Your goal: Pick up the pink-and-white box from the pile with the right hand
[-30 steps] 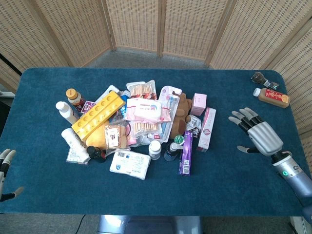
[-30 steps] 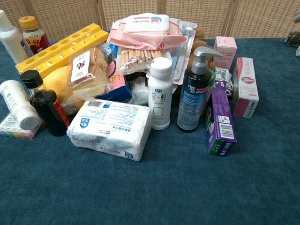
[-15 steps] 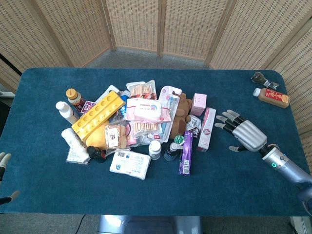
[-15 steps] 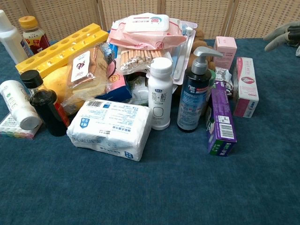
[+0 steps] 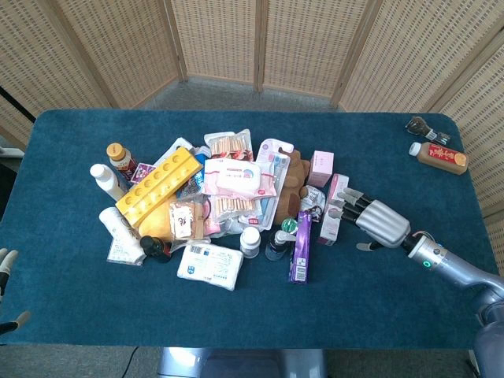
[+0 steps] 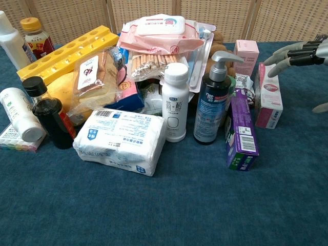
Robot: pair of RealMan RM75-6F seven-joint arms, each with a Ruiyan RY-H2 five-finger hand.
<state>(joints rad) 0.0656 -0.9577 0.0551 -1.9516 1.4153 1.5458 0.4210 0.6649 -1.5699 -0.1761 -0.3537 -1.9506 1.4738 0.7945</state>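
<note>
while the metal right hand (image 5: 376, 222) has slid leftward across the blue table (image 5: 394, 299) over the last second, from the right part of the frame to the pile's right edge, its fingers remain spread and it grasps nothing. its fingertips (image 6: 281, 57) now hover over the top of the long pink-and-white box (image 5: 333, 209), which lies at the right of the pile, just right of the purple carton (image 5: 300, 247) and below the small pink carton (image 5: 320, 168). contact cannot be confirmed from either view. by my reading the reach is nearly done and closing on the box comes next. the left hand (image 5: 6, 272) shows only partly at the lower left edge, its state unclear.
</note>
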